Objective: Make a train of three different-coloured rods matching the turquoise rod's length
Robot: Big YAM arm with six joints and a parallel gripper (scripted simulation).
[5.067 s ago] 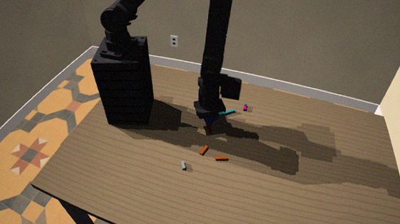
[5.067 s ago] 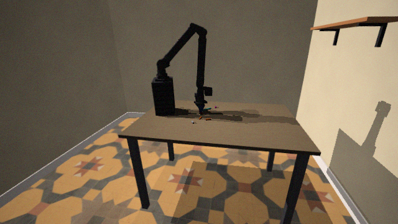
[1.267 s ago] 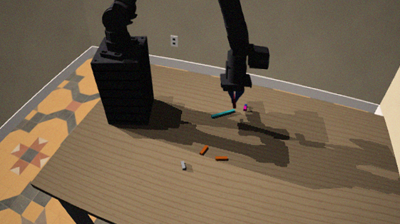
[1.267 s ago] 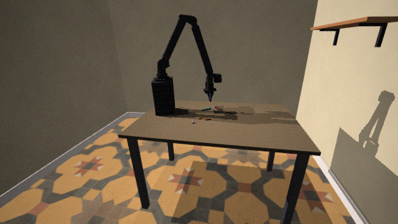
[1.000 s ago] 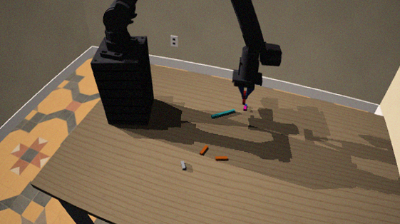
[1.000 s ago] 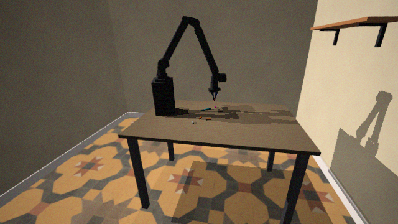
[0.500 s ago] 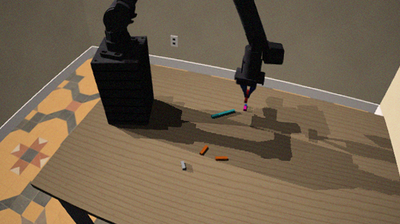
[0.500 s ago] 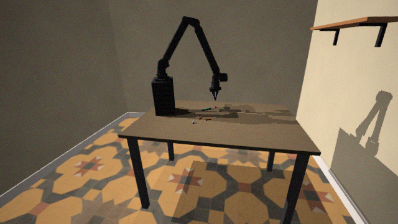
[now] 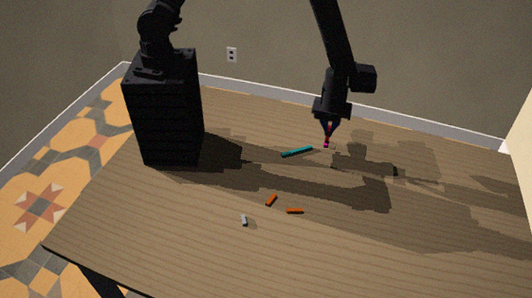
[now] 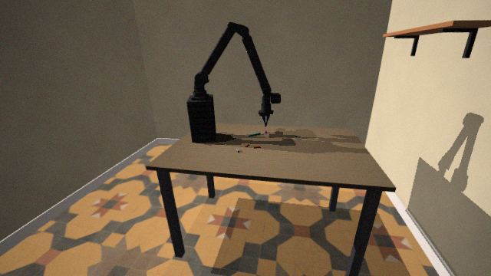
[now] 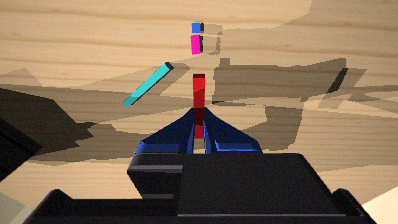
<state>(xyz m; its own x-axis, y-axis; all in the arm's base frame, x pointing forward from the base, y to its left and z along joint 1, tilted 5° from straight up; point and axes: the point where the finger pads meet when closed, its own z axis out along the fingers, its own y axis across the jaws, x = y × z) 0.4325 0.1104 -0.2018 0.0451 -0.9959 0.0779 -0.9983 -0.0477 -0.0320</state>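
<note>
My gripper (image 9: 329, 126) (image 10: 265, 123) (image 11: 199, 112) is shut on a red rod (image 9: 328, 131) (image 11: 199, 99) and holds it above the table, level. Just past its tip a magenta rod (image 9: 325, 144) (image 10: 265, 132) (image 11: 195, 44) lies flat, with a blue rod (image 11: 196, 27) end to end behind it in the wrist view. The red rod lines up with these two in the wrist view. The turquoise rod (image 9: 296, 151) (image 10: 254, 134) (image 11: 147, 84) lies slanted to the left of them.
Two orange rods (image 9: 271, 199) (image 9: 294, 210) and a grey rod (image 9: 243, 220) lie nearer the front of the wooden table (image 9: 285, 274). The arm's black base (image 9: 164, 108) stands at the back left. A cream wall is at the right.
</note>
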